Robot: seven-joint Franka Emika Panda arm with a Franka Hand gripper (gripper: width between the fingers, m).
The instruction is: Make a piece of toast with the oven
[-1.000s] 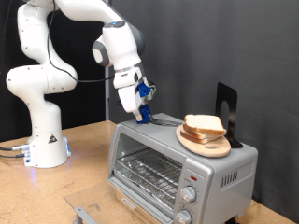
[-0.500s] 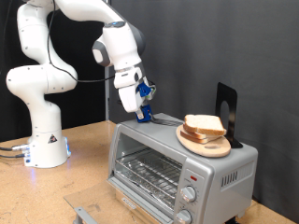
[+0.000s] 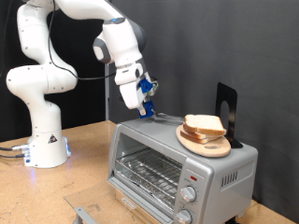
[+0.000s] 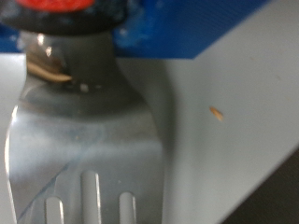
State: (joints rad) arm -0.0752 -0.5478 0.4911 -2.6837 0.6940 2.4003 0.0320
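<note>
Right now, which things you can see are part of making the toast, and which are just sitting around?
For the job:
two pieces of toast on the wooden plate atop the oven
oven, door open
gripper holding a metal spatula over the oven top

Lying about:
black stand behind the plate

You have one oven [image 3: 177, 166] with two knobs [image 3: 189, 195], two pieces of toast [image 3: 205, 125] on one round wooden plate [image 3: 207, 145], one slotted metal spatula [image 4: 89, 140], one gripper [image 3: 145, 110], and one dark upright stand [image 3: 227, 107].
</note>
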